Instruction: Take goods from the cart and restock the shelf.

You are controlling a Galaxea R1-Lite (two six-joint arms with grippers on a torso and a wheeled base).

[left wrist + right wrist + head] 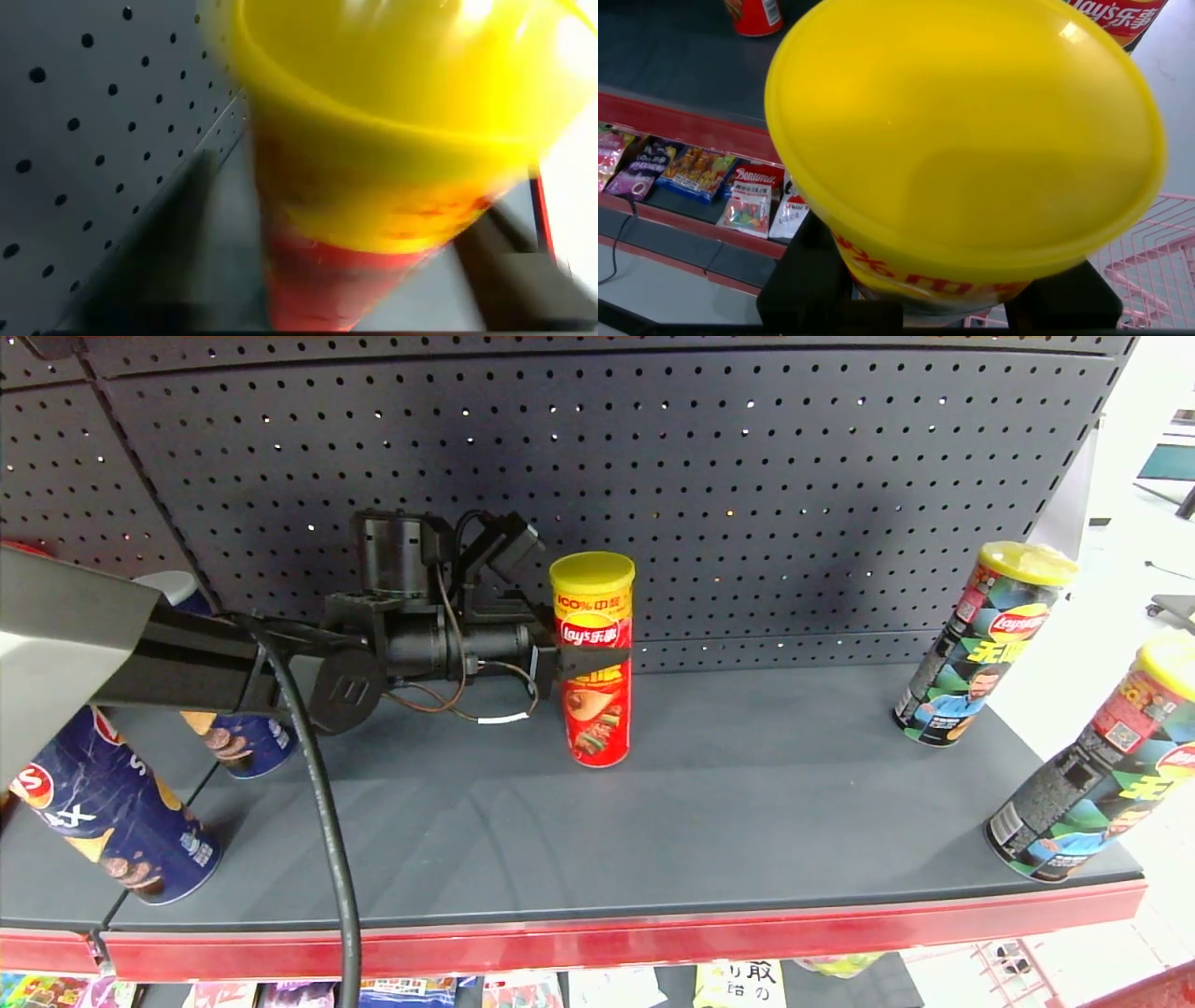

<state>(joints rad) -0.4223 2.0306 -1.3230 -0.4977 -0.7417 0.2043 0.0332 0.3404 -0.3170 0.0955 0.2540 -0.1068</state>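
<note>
The red can (594, 728) is seen upright on the shelf (747, 803), near the pegboard back (747, 476). The left claw is closing around it at mid-height. A yellow-lidded can (962, 140) is gripped in the right claw (938, 297), with the pink cart (1148, 271) seen beyond it. Such a can is judged light, stiff yet crushable, and smooth-sided. It is best taken around the middle of the tube with moderate squeeze, never by the plastic lid.

One red can (595, 719); two green cans (980, 653) (1092, 784) right of it, two blue cans (121, 821) (247, 747) left, one yellow-lidded can (962, 149) in front.
</note>
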